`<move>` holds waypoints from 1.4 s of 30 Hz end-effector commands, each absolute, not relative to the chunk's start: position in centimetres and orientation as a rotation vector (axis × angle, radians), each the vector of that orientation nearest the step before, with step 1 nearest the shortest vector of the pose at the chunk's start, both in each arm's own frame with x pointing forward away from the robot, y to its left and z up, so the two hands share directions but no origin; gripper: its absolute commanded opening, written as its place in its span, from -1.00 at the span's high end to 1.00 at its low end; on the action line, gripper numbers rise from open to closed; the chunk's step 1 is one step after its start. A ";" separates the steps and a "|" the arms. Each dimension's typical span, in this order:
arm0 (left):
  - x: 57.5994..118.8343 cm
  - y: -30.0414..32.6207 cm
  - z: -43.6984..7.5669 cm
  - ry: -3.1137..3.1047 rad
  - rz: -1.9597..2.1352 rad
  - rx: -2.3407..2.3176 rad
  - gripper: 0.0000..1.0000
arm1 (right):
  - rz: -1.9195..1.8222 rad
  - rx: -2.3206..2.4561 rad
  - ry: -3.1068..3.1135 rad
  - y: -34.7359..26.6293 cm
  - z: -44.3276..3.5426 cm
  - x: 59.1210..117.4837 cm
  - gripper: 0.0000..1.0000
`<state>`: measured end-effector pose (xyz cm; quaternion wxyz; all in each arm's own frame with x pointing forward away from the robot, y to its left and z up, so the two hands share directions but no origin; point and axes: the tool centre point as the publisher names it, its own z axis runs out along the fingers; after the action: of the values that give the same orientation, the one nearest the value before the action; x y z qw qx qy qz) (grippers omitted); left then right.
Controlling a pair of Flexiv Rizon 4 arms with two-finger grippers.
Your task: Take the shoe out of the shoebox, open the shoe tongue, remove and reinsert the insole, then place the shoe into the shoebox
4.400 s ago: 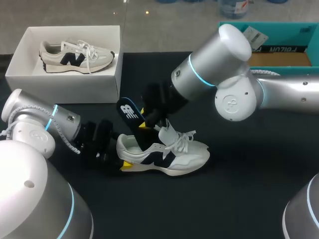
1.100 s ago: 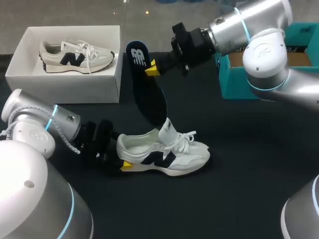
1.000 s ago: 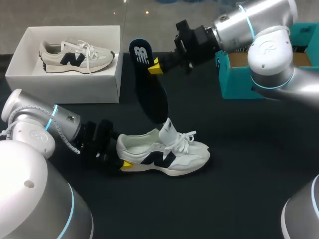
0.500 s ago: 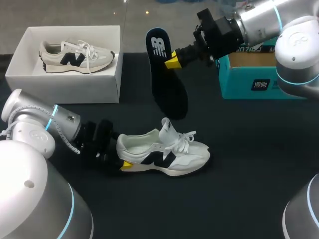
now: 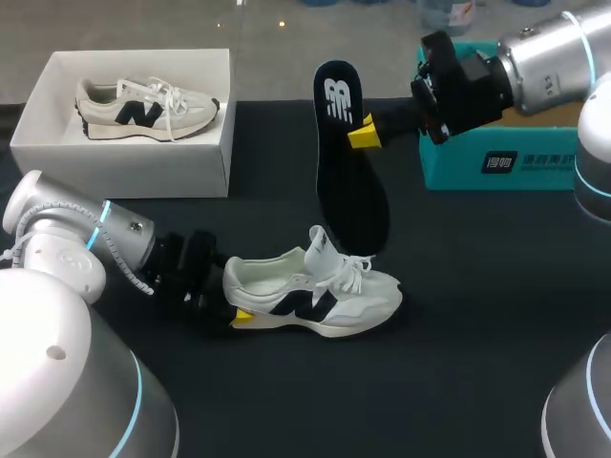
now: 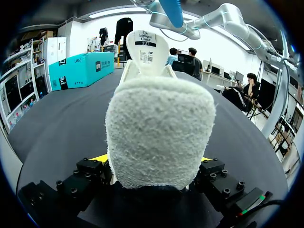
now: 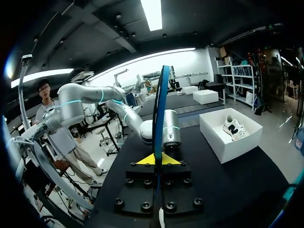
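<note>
- Underneath everything lies the black surface [image 5: 458,315], matte and flat.
- At its far left stands the white shoebox [image 5: 124,174], open-topped, with a second shoe [image 5: 143,107] lying inside.
- At the far right is a teal box [image 5: 516,164], partly hidden behind my right arm.
- Near the middle of the surface, the shoe [image 5: 315,291] stands on its sole, white with dark side markings, its laces loose and its tongue raised.
- My left gripper [image 6: 152,164] is clamped on the shoe's heel, one yellow tip on each side. The heel's fuzzy white fabric fills the left wrist view and hides most of the fingers.
- Above the shoe's tongue, the dark insole [image 5: 348,181] hangs toe-down, thin and flat.
- My right gripper [image 5: 365,132] pinches the insole near its heel end, and the right wrist view shows it edge-on between the closed tips.
</note>
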<state>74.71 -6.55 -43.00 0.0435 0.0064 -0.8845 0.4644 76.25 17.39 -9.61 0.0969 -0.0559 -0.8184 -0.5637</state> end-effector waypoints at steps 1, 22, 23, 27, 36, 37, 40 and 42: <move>74.7 -6.6 -43.5 -2.706 1.417 0.019 1.00 | -1.691 -0.181 -2.475 16.1 -9.4 74.9 1.00; 74.7 -6.6 -43.5 -2.706 1.417 0.019 1.00 | -1.627 -0.423 -2.326 14.0 -7.8 73.4 1.00; 74.7 -6.6 -43.5 -2.706 1.417 0.019 1.00 | -1.621 -0.446 -2.321 13.7 -7.5 73.0 1.00; 74.7 -6.6 -43.5 -2.706 1.417 0.019 1.00 | -1.598 -0.516 -2.306 12.7 -6.7 72.0 1.00; 74.7 -6.6 -43.5 -2.706 1.417 0.019 1.00 | -1.561 -0.569 -2.312 12.4 -4.5 70.0 1.00; 74.7 -6.6 -43.5 -2.706 1.417 0.019 1.00 | -1.548 -0.577 -2.311 12.5 -4.3 69.8 1.00; 74.7 -6.6 -43.5 -2.706 1.417 0.019 1.00 | -1.549 -0.575 -2.301 12.8 -3.7 69.2 1.00; 74.7 -6.6 -43.5 -2.706 1.417 0.019 1.00 | -1.550 -0.594 -2.304 12.9 -3.4 68.9 1.00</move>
<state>74.71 -6.55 -43.01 0.0435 0.0064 -0.8845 0.4644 69.58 12.89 -3.63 0.1595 -0.1973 -0.8008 -0.5425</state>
